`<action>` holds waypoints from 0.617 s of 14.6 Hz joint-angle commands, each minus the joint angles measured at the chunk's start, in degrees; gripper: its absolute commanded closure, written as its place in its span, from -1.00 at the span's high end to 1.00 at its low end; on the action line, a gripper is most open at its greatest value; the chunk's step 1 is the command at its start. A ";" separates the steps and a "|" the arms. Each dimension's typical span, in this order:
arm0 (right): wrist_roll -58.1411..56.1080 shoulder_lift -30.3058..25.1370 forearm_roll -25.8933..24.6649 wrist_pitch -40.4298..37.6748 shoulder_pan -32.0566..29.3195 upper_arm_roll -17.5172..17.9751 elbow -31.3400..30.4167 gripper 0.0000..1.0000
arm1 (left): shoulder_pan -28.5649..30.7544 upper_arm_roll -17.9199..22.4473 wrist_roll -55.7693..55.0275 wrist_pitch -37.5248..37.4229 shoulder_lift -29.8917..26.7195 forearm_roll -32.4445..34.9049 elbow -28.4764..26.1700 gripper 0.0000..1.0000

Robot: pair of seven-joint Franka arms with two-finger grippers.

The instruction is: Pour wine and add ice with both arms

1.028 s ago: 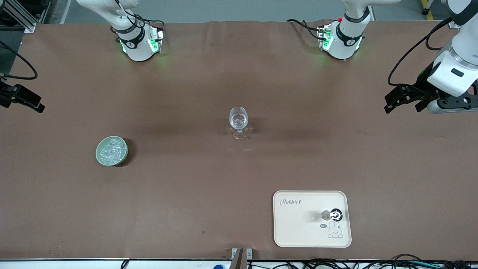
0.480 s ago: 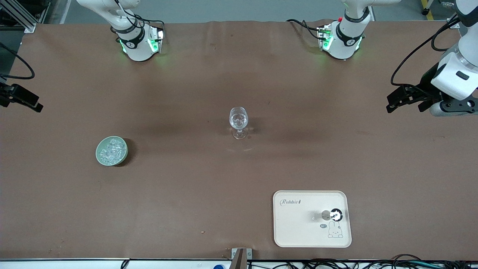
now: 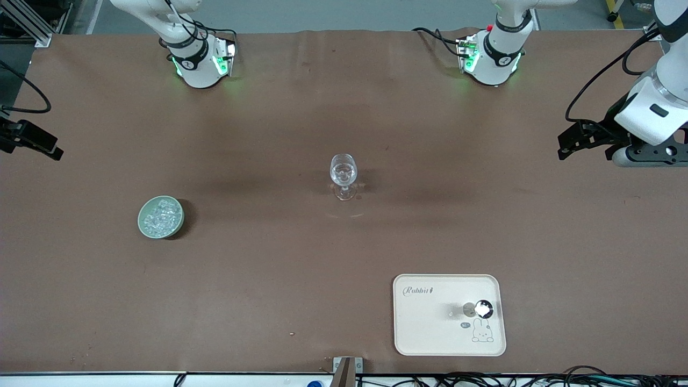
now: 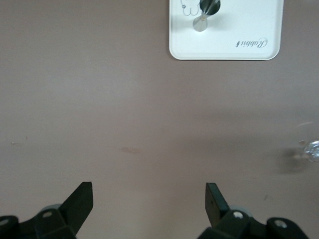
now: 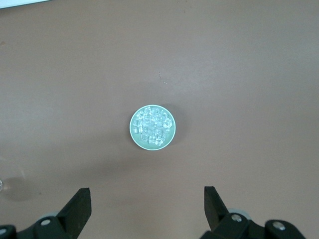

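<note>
Two white robot arms, each ending in one pincer — left pincer [image 3: 578,142], right pincer [image 3: 29,141] — share a single brown desk [image 3: 344,252] holding one wine glass [image 3: 343,175], one green bowl [image 3: 160,216] of ice [image 3: 160,215], one cream tray [image 3: 449,315] carrying one small metal object [image 3: 482,308].

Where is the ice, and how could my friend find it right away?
Start at the brown table and go toward the right arm's end, away from the wine glass in the middle. There sits a small round pale green bowl, and the ice is the heap of tiny clear cubes in it. Nothing else here is heaped.
</note>
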 commanded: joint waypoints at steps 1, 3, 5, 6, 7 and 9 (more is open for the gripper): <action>-0.89 -1.24 1.18 -0.13 -0.73 0.36 -1.20 1.00 | 0.20 -0.38 0.76 -1.64 0.29 1.11 1.45 0.99; -0.89 -1.33 1.18 -0.04 -0.65 0.36 -1.20 1.00 | 0.20 -0.38 0.67 -1.64 0.21 0.58 1.45 0.99; -0.89 -1.24 1.18 -0.04 -0.65 0.36 -1.20 1.00 | 0.20 -0.30 0.67 -1.64 0.03 -0.46 1.45 0.99; -1.06 -1.33 1.18 -0.04 -0.65 0.36 -1.20 1.00 | 0.20 -0.30 0.76 -1.64 0.03 -0.91 1.45 0.99; -1.24 -1.33 1.18 -0.04 -0.56 0.36 -1.20 1.00 | 0.20 -0.30 0.76 -1.72 0.03 -0.91 1.45 0.99; -1.24 -1.24 1.18 -0.04 -0.56 0.36 -1.20 1.00 | 0.29 -0.30 0.85 -1.64 0.03 -1.00 1.45 0.99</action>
